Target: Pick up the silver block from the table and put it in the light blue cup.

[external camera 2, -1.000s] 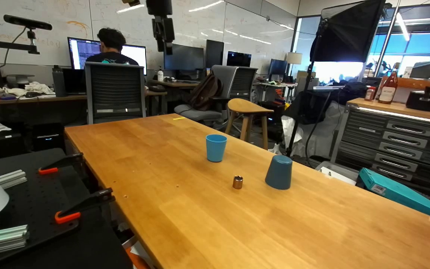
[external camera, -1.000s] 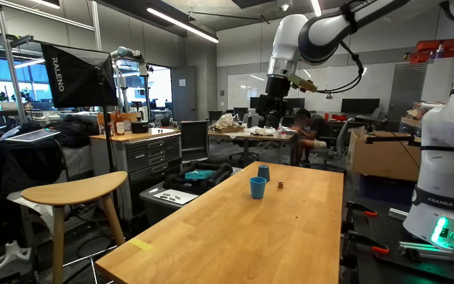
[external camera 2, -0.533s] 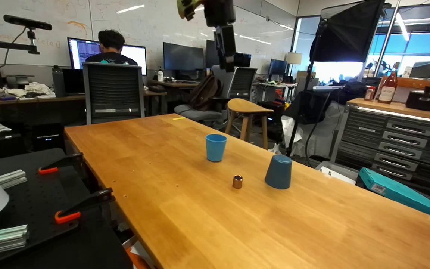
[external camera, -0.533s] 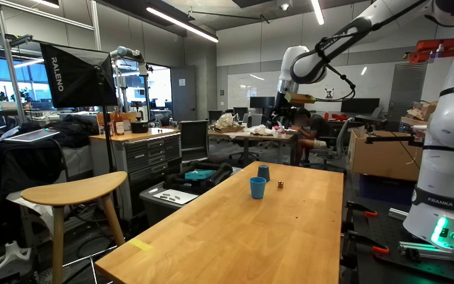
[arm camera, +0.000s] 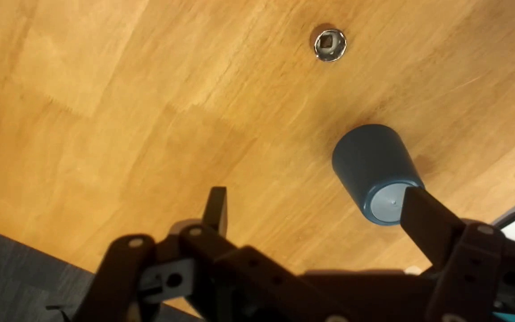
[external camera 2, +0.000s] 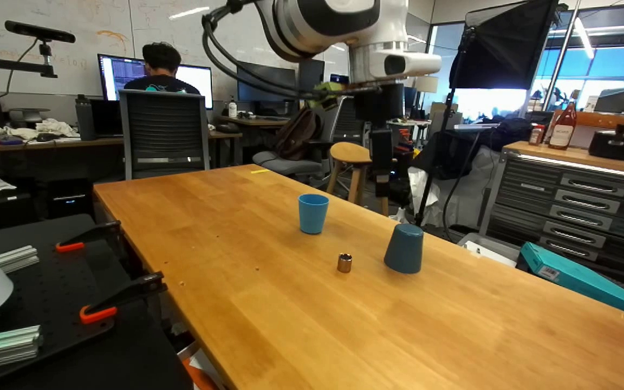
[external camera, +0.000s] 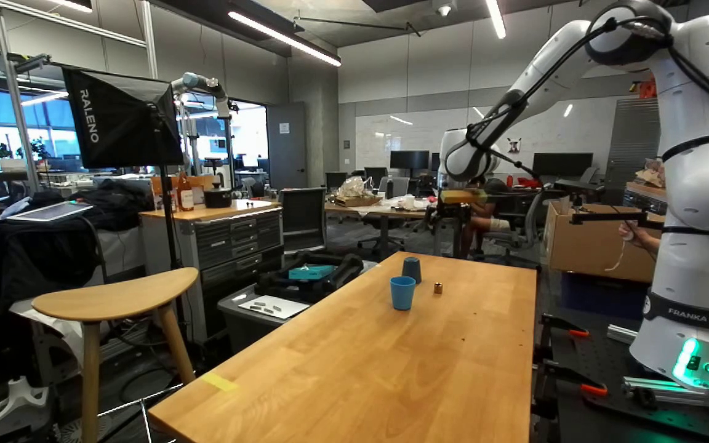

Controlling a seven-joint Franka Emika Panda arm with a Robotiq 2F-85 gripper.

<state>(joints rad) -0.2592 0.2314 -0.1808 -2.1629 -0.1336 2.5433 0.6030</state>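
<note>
The silver block (external camera: 438, 288) is a small shiny hollow socket, standing on the wooden table in both exterior views (external camera 2: 344, 263) and at the top of the wrist view (arm camera: 330, 45). The light blue cup (external camera: 402, 293) stands upright with its mouth up, beside the block, also in the other exterior picture (external camera 2: 312, 214); it is out of the wrist view. My gripper (arm camera: 315, 192) is open with nothing between its fingers. It points down, above the table's far end in an exterior view (external camera: 447, 237), higher than the cups, and it also shows in an exterior view (external camera 2: 381, 189).
A dark blue cup (external camera 2: 404, 249) stands upside down near the block; in the wrist view (arm camera: 373, 156) the right finger overlaps its base. The table (external camera: 354, 381) has clamps (external camera: 576, 332) along the robot's side. A grey bin (external camera: 234, 314) and a stool (external camera: 120, 292) stand off the opposite edge.
My arm has come down and swung over, bringing the open gripper lower, nearer the table. The block and both cups have stayed in place.
</note>
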